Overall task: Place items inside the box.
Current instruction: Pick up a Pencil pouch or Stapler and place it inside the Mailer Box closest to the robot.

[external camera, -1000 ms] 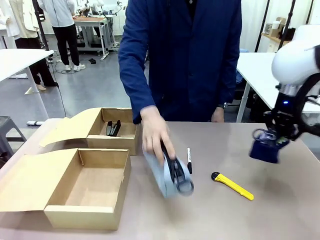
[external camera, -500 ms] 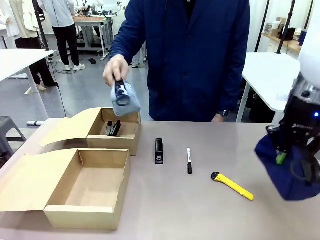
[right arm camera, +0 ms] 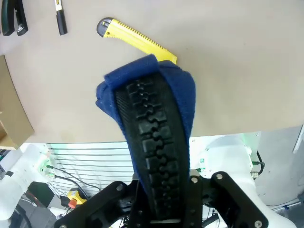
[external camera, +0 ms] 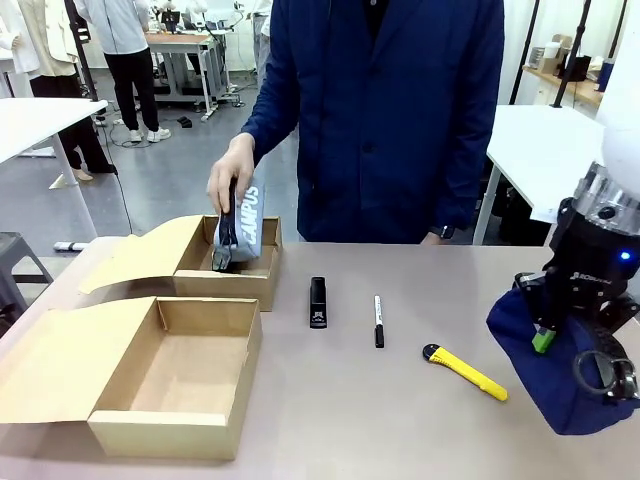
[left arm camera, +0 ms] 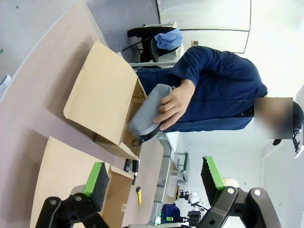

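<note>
Packing step in hand, by the look of things; clenched in the right gripper (external camera: 547,338) at the near right: the navy pouch (external camera: 545,390), hanging below the fingers over the table (external camera: 400,440), touching it or not, hard to tell; at the far left, being lowered by the person's hand (external camera: 230,175) into the far box (external camera: 225,288): the grey pouch (external camera: 247,222), partly past the rim; nothing between the pads of the left gripper (left arm camera: 154,178), spread wide and released; lying loose mid-table, apart from one another: black clip-like piece (external camera: 318,302), black marker (external camera: 378,320), yellow utility knife (external camera: 465,372); nothing yet in the near box (external camera: 165,435) at the near left.

Next, probably: carry the navy pouch leftward over the loose items, clear a box wall, lower inside, then let go; calls for enough height not to drag across the knife.
</note>
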Robot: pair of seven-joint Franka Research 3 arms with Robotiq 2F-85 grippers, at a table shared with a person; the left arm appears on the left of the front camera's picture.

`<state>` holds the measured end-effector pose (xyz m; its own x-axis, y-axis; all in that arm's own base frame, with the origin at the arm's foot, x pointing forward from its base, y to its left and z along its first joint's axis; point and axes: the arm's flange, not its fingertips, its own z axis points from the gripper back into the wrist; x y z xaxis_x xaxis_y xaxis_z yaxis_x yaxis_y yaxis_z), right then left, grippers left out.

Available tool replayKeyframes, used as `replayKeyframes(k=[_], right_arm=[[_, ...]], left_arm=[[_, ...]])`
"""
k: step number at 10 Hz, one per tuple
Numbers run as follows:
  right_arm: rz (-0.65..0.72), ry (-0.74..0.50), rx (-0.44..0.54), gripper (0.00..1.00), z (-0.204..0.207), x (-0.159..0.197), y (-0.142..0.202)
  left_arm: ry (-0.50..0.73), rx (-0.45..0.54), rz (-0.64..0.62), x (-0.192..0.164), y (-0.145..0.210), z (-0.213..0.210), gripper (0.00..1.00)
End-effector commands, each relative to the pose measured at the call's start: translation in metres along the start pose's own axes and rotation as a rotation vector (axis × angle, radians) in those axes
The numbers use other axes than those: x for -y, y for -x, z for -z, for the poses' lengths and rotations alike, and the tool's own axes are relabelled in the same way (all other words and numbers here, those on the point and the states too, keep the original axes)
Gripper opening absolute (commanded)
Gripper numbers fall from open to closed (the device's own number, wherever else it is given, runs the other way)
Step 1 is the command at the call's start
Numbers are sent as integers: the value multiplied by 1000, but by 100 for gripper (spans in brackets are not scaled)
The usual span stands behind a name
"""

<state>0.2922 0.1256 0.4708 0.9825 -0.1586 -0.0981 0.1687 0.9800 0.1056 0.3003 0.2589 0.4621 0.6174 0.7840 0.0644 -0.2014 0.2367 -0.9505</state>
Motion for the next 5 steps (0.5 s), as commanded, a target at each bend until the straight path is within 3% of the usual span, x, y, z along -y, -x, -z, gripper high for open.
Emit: replayKeyframes(k=[1, 2, 3, 5], right_arm=[[-116, -2, -32, 7, 20, -43, -8], [-125, -22, 6, 7, 19, -105, -8], [18, -28, 9, 7, 12, -151, -4], [64, -138, 15, 7, 4, -244, 8]], left_arm=[[11, -3, 2, 2, 0, -1, 100], [11, -3, 2, 2, 0, -1, 100], [11, -3, 2, 2, 0, -1, 100], [11, -3, 2, 2, 0, -1, 100]])
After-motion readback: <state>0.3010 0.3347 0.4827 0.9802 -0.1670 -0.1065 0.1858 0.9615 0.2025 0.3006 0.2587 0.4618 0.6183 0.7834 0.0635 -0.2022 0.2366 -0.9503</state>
